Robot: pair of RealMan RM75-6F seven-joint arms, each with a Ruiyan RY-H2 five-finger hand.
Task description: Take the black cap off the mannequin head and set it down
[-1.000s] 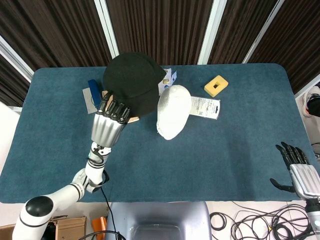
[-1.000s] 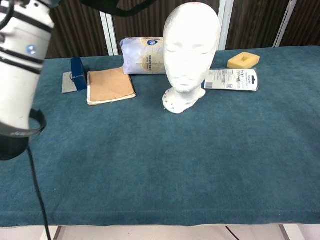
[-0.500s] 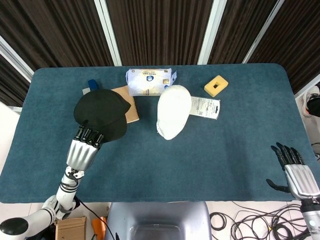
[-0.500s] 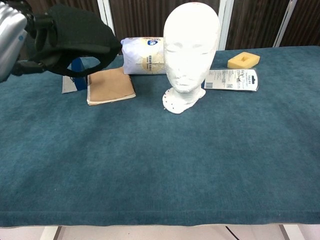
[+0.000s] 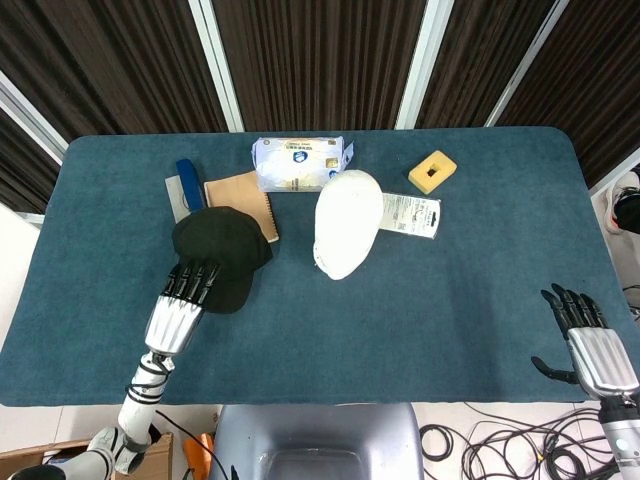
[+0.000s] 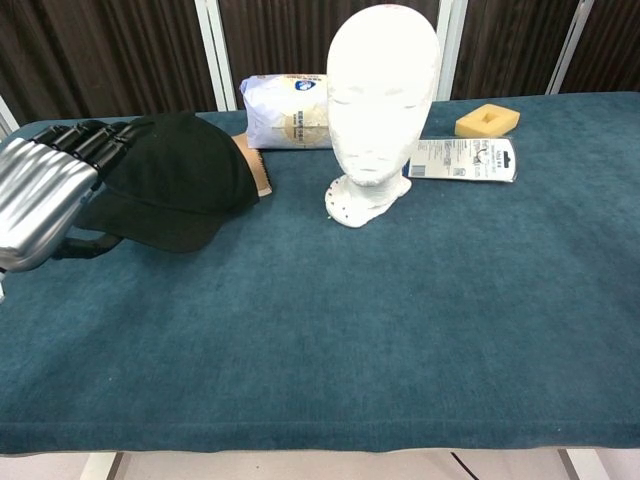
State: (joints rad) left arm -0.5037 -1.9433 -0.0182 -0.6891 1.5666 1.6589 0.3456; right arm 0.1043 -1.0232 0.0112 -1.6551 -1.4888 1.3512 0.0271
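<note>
1 black cap (image 5: 222,255) sits low at the table's (image 5: 420,300) left side, approx 9 o'clock from the bare mannequin head (image 5: 346,222). Left hand (image 5: 186,300) is letting go of it from 7 o'clock. Right hand (image 5: 590,345) idle, fingers spread, far at 4 o'clock.

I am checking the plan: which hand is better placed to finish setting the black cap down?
The left hand. It is releasing the black cap low over the table beside the notebook. The right hand is open at the right table edge.
</note>
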